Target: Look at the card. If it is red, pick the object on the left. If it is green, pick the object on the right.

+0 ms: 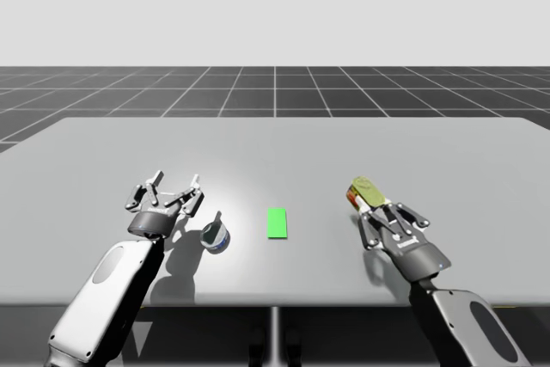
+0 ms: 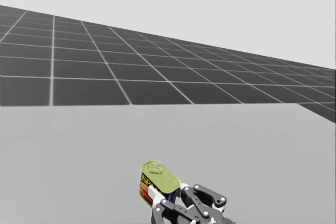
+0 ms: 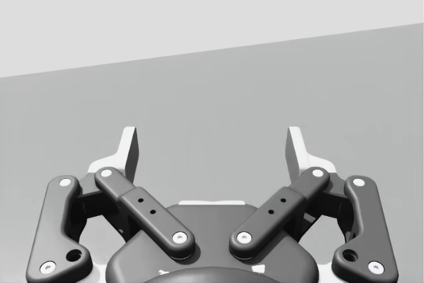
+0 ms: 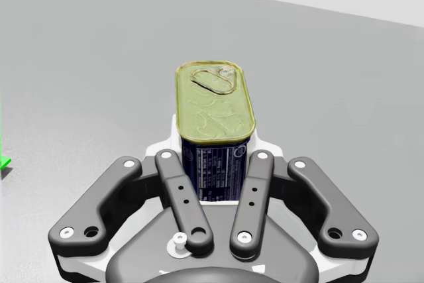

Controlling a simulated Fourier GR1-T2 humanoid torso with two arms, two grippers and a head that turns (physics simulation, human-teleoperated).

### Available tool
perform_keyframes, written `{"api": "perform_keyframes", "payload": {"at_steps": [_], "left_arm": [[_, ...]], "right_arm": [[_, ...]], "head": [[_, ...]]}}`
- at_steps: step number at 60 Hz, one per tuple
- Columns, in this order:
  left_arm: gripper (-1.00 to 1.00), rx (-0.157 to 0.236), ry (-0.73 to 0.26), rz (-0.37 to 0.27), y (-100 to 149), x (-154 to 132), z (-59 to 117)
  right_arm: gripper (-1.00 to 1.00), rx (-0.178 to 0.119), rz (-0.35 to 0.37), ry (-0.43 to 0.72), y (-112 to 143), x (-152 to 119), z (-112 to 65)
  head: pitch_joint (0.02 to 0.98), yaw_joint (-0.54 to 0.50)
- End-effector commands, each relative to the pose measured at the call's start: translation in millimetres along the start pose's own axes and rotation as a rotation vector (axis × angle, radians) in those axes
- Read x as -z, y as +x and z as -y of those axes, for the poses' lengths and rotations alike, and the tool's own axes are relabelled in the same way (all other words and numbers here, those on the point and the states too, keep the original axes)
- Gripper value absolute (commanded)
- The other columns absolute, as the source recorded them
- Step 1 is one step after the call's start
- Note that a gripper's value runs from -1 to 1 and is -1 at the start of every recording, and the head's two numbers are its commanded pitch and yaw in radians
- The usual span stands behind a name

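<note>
Grey tabletop, green card at its middle. Right of the card, my right gripper grips the oblong gold-lidded tin from both sides. Left of the card, a small blue-and-white can; further left, my left gripper, spread wide.

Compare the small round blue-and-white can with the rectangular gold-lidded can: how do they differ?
Shape: the small round blue-and-white can is round, the rectangular gold-lidded can oblong with rounded corners. Size: the round can looks smaller. Hold: the round can lies free on the table beside my open left gripper; the rectangular can is clamped in my right gripper. Shared: both are cans, on opposite sides of the green card.
</note>
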Motion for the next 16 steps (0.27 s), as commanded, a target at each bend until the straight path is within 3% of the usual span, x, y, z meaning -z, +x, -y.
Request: {"api": "perform_keyframes", "payload": {"at_steps": [1, 16], "left_arm": [[-1.00, 0.000, 0.000, 0.001, 0, 0, -0.8], [-1.00, -0.002, 0.002, 0.000, 0, 1, -1.2]], "right_arm": [[1.00, -0.037, 0.216, -0.123, 81, 11, 14.6], [1.00, -0.072, 0.373, -0.179, 138, 4, 21.2]], "head": [[0.421, -0.44], [0.423, -0.45]]}}
